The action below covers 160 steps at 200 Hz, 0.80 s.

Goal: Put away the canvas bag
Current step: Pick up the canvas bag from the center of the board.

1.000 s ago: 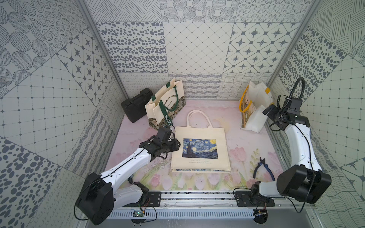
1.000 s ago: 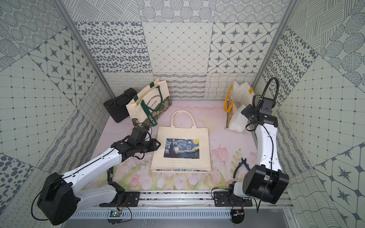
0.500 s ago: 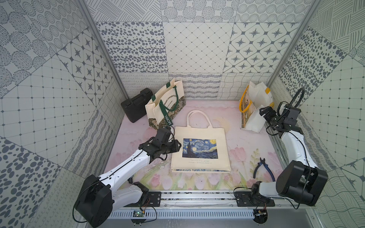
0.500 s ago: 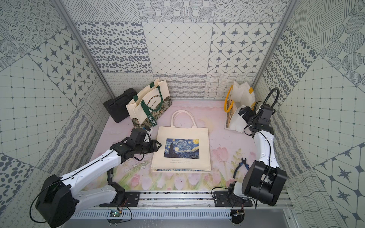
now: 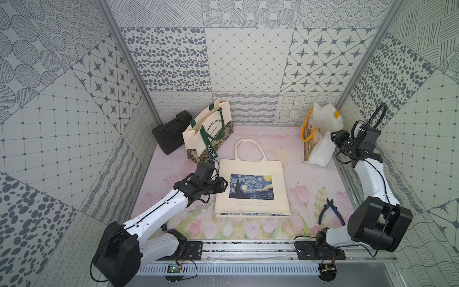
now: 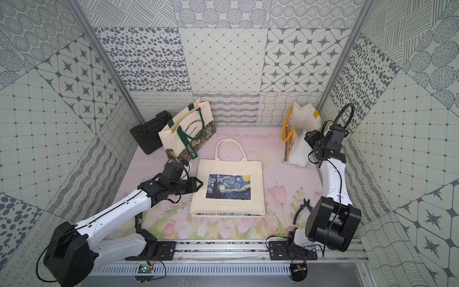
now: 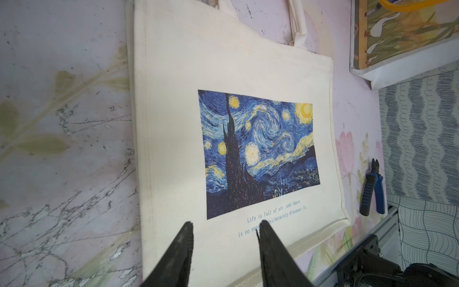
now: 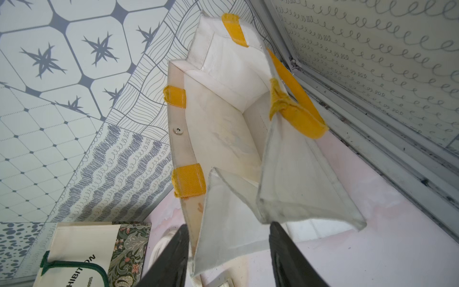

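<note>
Lettering under the Starry Night print on the canvas bag (image 5: pixel 252 171) reads "Life is full of art, and there"; we only partly make out the next line. The green-handled bag (image 5: pixel 206 131) at 11 o'clock says "MORRIS" and "EXHIBITION". The canvas bag lies flat mid counter (image 5: pixel 310 179), long axis 12 to 6, handles toward 12, unmoved. Our left claw (image 5: pixel 224 185) hangs open over its 9 o'clock edge. The right claw (image 8: pixel 228 225) has shifted astride the rim of the yellow-handled bag (image 5: pixel 320 149) at 2 o'clock; we cannot tell whether it pinches.
</note>
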Motion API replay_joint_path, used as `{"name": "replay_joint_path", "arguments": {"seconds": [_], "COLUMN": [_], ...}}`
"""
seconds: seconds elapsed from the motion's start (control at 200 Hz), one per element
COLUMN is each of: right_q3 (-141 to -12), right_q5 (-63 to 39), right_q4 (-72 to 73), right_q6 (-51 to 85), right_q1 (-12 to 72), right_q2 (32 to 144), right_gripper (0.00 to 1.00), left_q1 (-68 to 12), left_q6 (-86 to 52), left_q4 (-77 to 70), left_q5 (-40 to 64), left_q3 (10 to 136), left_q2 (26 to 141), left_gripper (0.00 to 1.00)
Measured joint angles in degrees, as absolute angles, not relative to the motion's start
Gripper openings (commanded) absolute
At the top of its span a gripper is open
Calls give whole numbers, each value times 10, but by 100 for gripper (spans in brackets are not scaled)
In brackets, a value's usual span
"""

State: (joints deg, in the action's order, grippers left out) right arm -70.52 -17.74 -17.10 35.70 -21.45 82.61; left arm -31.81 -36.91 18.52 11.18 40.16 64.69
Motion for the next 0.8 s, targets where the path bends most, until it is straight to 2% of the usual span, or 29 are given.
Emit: {"name": "replay_joint_path", "arguments": {"seconds": [0.195,0.26,0.33,0.37,0.62,0.8], "right_q3": [-712,-707,-692,-684,-676,-678], "right_q5": [-168,-177,-192,-199,-201,-155], "right_q4": [-180,-172,-156,-149,-154,-186], "right_q6": [356,356,359,354,300,248], "right_q1": [-215,-215,-215,-213,-150,-102], "right_q2": [832,831,829,829,827,815], "right_gripper": [59,67,82,87,90,90], "left_q1": [-318,-318,-318,-318,-318,-318], "left_q6": [-369,-369,-369,-369,-371,-371], "left_q4": [185,185,185,185,183,181], "left_q5": [114,115,116,116,116,116], "left_q3": [401,401,400,400,394,391], "left_q2": [645,643,641,640,640,636], "left_gripper": [45,45,45,45,45,45]}}
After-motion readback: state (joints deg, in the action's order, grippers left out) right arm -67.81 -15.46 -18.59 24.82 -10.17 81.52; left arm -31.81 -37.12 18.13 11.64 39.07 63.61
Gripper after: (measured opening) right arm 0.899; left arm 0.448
